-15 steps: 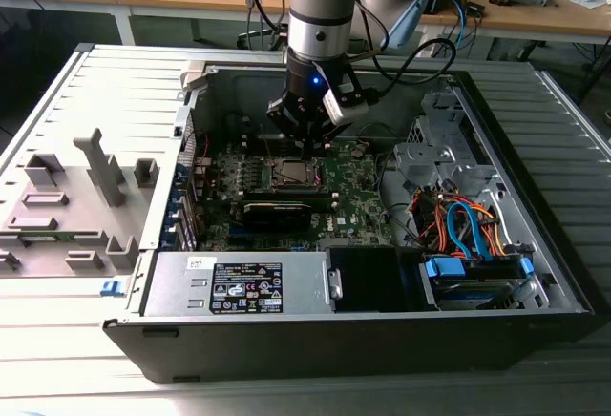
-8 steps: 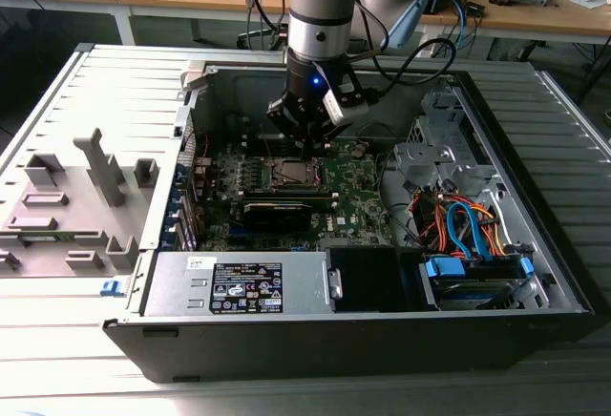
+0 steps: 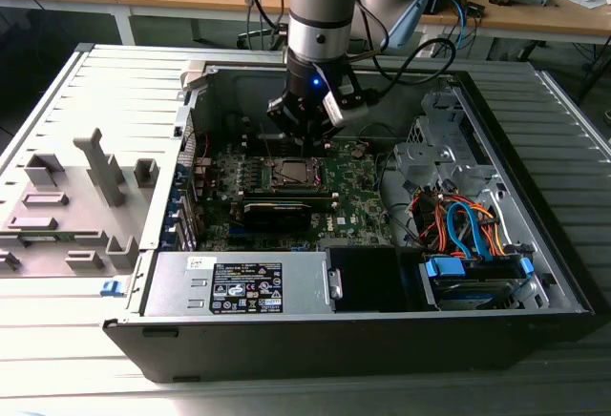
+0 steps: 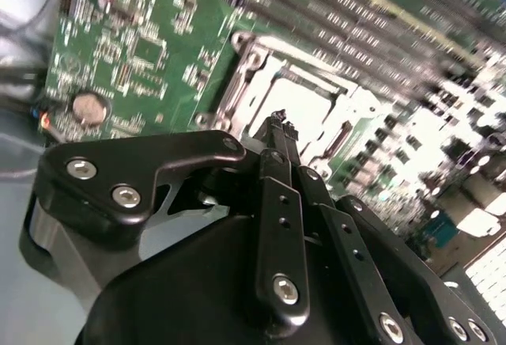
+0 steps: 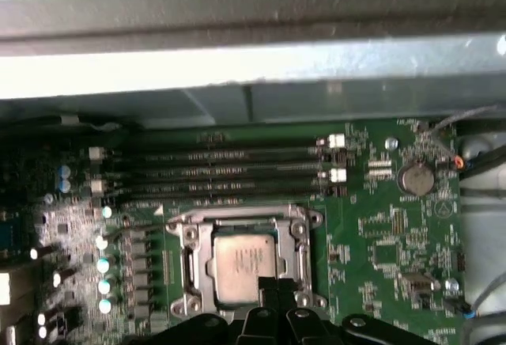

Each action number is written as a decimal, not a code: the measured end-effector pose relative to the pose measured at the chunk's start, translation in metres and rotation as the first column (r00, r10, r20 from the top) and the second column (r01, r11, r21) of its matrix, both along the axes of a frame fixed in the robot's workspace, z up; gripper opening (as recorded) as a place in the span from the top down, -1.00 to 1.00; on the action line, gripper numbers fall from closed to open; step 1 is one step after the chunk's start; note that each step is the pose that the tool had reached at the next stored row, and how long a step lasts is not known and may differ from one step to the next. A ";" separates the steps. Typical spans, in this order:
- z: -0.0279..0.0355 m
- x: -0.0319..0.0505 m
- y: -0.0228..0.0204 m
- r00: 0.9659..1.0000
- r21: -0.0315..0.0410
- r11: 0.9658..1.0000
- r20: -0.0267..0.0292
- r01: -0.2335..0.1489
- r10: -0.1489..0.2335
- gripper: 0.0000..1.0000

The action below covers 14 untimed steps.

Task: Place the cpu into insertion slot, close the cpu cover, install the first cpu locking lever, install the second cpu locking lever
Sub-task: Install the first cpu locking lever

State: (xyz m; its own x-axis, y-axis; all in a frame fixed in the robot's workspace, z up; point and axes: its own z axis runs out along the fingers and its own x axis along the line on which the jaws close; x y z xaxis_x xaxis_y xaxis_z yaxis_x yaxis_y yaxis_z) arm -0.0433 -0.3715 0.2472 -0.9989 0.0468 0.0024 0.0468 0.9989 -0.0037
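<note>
Exterior view, left to right: grey moulded plastic tray (image 3: 67,208) on slatted surface, then open black PC case (image 3: 382,325). Black jaws (image 5: 273,286) pinched together, holding nothing, hovering above silver-framed square socket (image 5: 243,259) w/ silver cpu (image 5: 243,264) seated. Cover looks shut; judged step: levers. Next needs precise tip placement.

My arm (image 3: 322,1) is a silver-grey cylinder ending in a black wrist with a blue indicator light. My gripper (image 4: 277,119) has black linkage plates fastened with silver screws.
</note>
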 end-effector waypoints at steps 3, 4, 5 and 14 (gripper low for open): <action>0.0000 0.0000 0.0001 0.999 0.013 0.999 0.000 -0.037 0.037 0.79; 0.0000 0.0000 0.0000 0.999 0.013 0.999 0.000 -0.048 0.048 0.79; 0.0000 0.0000 0.0000 0.999 0.013 0.999 0.000 -0.049 0.049 0.79; 0.0020 0.0000 0.0000 0.999 0.013 0.999 0.000 -0.049 0.049 0.79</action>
